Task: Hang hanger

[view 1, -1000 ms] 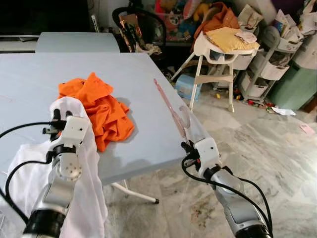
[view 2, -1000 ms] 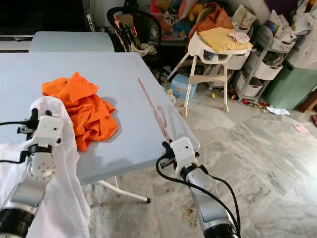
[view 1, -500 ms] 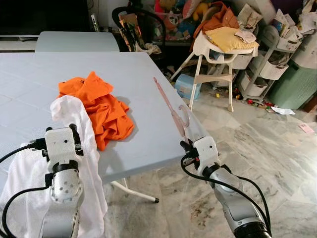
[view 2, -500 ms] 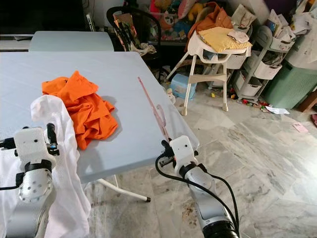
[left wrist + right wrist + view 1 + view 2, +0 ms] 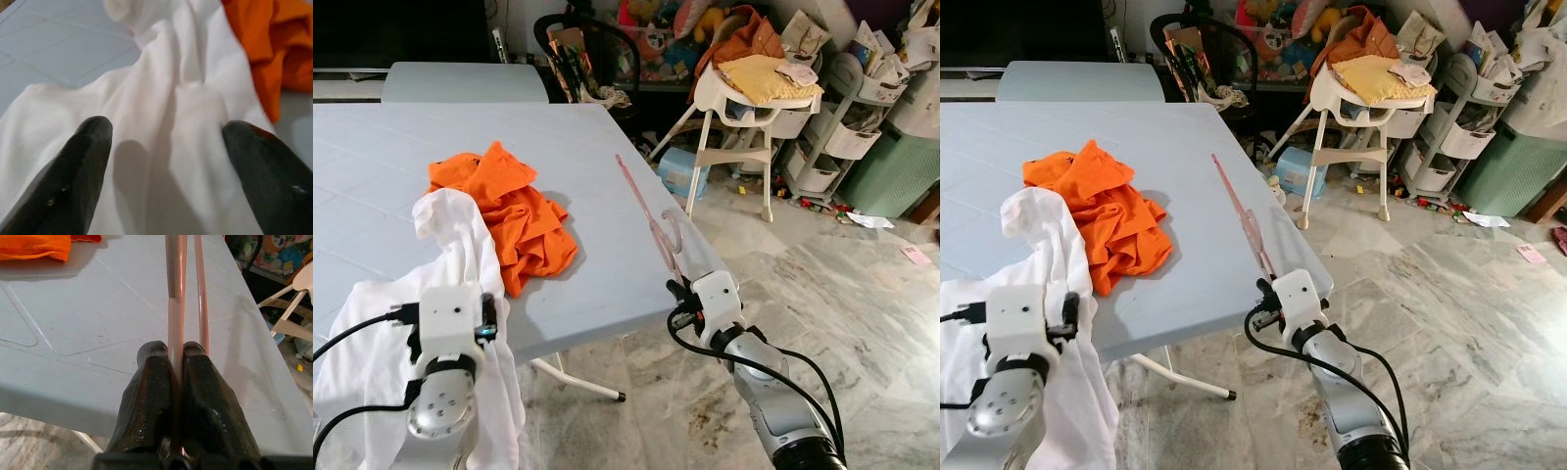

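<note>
The biggest change is on my left side. My left arm has dropped low and come back toward me during the last second, and the left gripper now has its two black fingers spread wide, with the white garment lying loose between and beyond them, not pinched. So I judge the left side has let the cloth go, or has not yet taken a new hold. The white garment drapes from the table over its near edge, touching the orange garment beside it.

My right arm has hardly moved. The right gripper stays pressed together on the hanger, pinching one thin bar of it between the fingertips.

The hanger is pale pink, thin and long. It stands tilted up from the gripper over the right front corner of the table, near the orange garment but apart from it. It carries no cloth yet. I think the shirt must go on the hanger before any hanging is possible.
</note>
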Available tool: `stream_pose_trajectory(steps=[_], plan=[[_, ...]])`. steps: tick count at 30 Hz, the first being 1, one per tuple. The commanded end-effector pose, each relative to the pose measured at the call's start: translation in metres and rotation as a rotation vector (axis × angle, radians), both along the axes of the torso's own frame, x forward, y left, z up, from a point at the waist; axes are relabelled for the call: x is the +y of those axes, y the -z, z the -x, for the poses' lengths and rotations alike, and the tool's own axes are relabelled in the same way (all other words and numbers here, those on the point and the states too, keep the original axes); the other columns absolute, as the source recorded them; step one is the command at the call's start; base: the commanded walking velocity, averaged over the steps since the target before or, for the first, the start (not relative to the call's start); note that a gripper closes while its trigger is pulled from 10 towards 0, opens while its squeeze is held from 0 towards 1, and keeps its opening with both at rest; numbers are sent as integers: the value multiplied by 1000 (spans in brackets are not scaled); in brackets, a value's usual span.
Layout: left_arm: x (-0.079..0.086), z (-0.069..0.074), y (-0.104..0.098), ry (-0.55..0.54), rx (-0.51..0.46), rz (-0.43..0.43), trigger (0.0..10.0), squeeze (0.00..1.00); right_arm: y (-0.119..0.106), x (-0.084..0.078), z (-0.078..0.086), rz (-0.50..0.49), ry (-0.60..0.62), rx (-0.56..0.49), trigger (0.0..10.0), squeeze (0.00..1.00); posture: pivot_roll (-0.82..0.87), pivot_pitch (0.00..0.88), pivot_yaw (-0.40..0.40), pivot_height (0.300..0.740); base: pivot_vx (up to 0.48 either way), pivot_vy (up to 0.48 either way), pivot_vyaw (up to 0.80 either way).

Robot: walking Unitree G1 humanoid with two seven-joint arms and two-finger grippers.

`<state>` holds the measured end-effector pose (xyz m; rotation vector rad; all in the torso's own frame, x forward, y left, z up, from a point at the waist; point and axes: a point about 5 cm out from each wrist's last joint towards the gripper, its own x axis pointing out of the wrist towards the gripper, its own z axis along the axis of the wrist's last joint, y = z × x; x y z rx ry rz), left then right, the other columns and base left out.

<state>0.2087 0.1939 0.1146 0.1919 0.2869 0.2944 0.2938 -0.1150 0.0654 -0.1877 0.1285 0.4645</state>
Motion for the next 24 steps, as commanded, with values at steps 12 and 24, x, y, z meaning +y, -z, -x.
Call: stream_pose_trajectory(steps=[12,24], plan=[[-4,20,-1,0,125,50,10000,1000,24,4,9,29,-17,114,10000,0,138,0,-101,740,0,0,0],[8,19,12,-80,173,-6,10000,522,24,3,7,34,-15,114,10000,0,132,0,-105,740,0,0,0]])
